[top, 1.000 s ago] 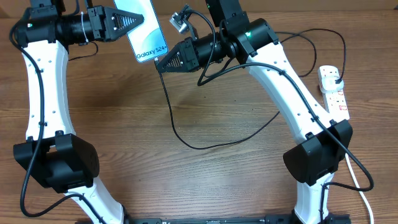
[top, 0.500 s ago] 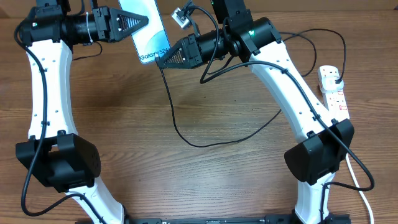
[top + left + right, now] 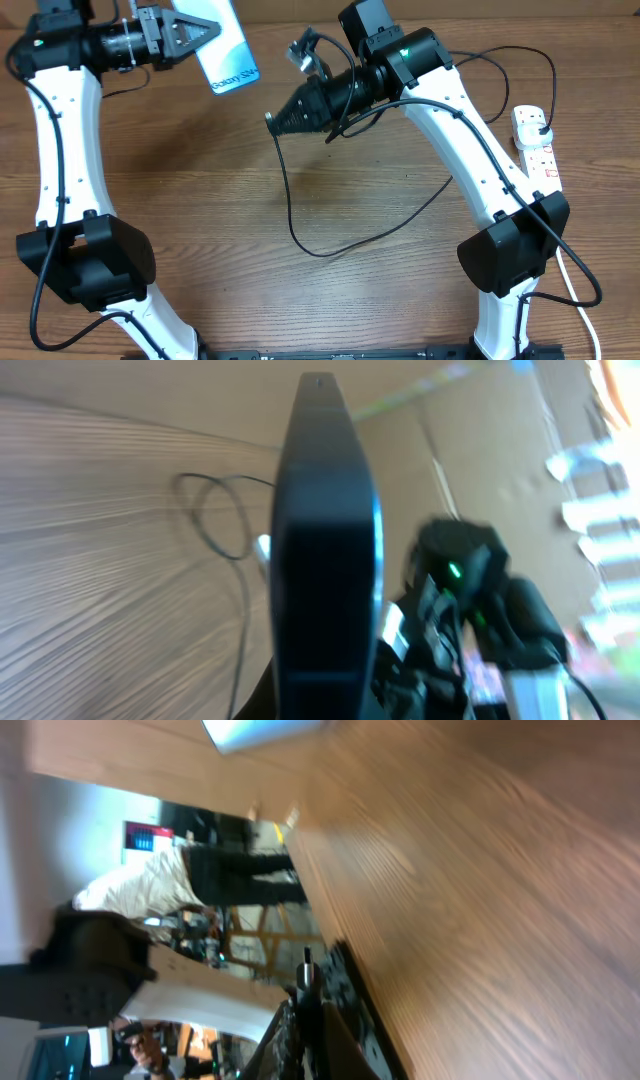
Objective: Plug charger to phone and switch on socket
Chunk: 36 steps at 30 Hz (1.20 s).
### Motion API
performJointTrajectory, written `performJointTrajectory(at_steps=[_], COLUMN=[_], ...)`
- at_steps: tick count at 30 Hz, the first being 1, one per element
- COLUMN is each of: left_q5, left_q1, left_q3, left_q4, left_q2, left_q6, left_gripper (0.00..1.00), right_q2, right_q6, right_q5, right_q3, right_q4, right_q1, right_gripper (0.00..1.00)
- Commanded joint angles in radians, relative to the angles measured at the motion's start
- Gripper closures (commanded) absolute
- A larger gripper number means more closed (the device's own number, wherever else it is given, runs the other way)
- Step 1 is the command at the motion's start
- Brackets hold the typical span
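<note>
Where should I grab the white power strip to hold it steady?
Pinch the power strip across its narrow width near the middle, with the fingers coming straight down from above. It lies flat, long and slim, and the charger plug already fills its far end.

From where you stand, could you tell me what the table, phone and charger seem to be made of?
The table: wood or wood-look laminate, matte, visible grain. The phone: screen looks like smooth glass, light blue. The charger: thin black cable, probably rubbery plastic, lying in loose curves.
</note>
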<state>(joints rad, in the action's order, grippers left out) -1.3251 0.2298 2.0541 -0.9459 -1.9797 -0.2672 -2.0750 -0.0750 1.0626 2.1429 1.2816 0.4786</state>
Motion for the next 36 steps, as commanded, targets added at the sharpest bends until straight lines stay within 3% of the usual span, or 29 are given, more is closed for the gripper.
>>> performJointTrajectory(at_steps=[1,6,13,16,19,23,28,32,36], left_q5=[0.116,0.165,0.166,0.165,0.166,0.165,0.165,0.165,0.165], left_q1=[0.021,0.021,0.023,0.032,0.033,0.033,0.032,0.032,0.032], left_q3=[0.01,0.01,0.01,0.01,0.01,0.01,0.01,0.01,0.01], left_q4=[-0.016,-0.023,-0.019,-0.026,-0.024,-0.025,-0.025,-0.026,-0.026], left_q2=[0.01,0.01,0.01,0.01,0.01,0.01,0.01,0.01,0.01], left_q6=[-0.082,-0.082,-0.099,-0.096,-0.096,-0.096,-0.097,-0.096,-0.096], left_gripper=[0.96,0.96,0.96,0.96,0.96,0.96,0.96,0.96,0.96], right_q2=[-0.001,-0.001,-0.001,-0.001,-0.001,-0.001,-0.001,-0.001,-0.001], right_q6=[0.051,0.049,-0.119,-0.206,-0.39,-0.427,-0.574,-0.596,-0.606], right_q5=[-0.231,-0.472,-0.534,-0.588,-0.761,-0.799,-0.989,-0.998,-0.998], right_q3=[0.01,-0.013,-0.286,-0.397,-0.505,-0.544,-0.596,-0.646,-0.691], right_q4=[0.11,0.235,0.041,-0.039,-0.093,-0.097,-0.069,-0.097,-0.126], right_q1=[0.032,0.134,0.231,0.232,0.216,0.211,0.211,0.211,0.211], right_gripper=[0.96,0.96,0.96,0.96,0.96,0.96,0.96,0.96,0.86])
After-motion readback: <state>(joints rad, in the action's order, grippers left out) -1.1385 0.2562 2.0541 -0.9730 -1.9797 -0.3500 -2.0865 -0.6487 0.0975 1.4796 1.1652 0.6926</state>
